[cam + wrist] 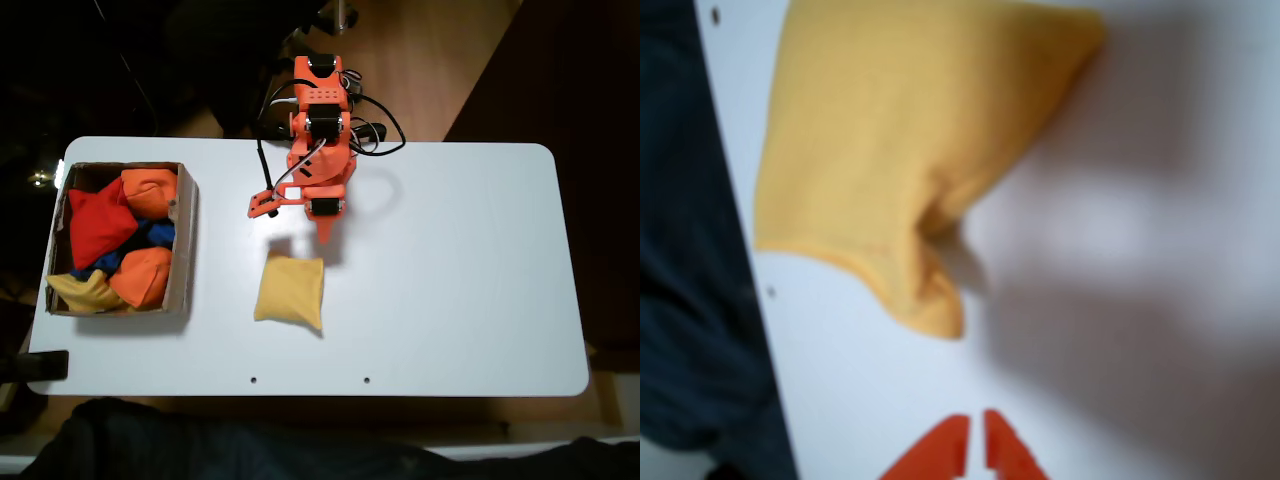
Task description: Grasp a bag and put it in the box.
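Note:
The mustard-yellow bag (288, 290) lies flat near the middle of the white table, clear of everything else. In the wrist view the bag (910, 150) takes up the upper left, blurred. My orange gripper (325, 233) hovers just behind the bag's far edge, pointing down at the table. Seen from the wrist, the gripper (977, 445) shows two orange fingertips (940, 455) almost touching, shut with nothing between them, a short way from the bag's nearest corner. The brown cardboard box (186, 240) stands at the table's left end.
Inside the box lie a red bag (98, 225), two orange bags (150, 190), something blue and a partly hidden yellow bag (85, 292). Black cables (375, 135) trail behind the arm's base. Dark fabric (690, 300) runs along the table's front edge.

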You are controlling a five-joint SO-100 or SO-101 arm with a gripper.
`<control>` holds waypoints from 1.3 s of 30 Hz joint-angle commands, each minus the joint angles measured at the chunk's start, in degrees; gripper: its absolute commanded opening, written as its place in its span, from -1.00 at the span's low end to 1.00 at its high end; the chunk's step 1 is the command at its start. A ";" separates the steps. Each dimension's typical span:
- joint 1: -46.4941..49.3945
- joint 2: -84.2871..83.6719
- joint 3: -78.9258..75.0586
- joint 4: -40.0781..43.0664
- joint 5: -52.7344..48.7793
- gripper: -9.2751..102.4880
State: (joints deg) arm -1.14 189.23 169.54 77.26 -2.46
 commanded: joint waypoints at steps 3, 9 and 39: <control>-0.09 -0.35 -1.67 0.18 -0.18 -0.83; -0.09 -0.35 -1.67 0.18 -0.18 -0.83; -1.14 -0.35 -1.58 -0.62 0.53 -0.83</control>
State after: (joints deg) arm -2.37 189.23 169.54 77.26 -2.55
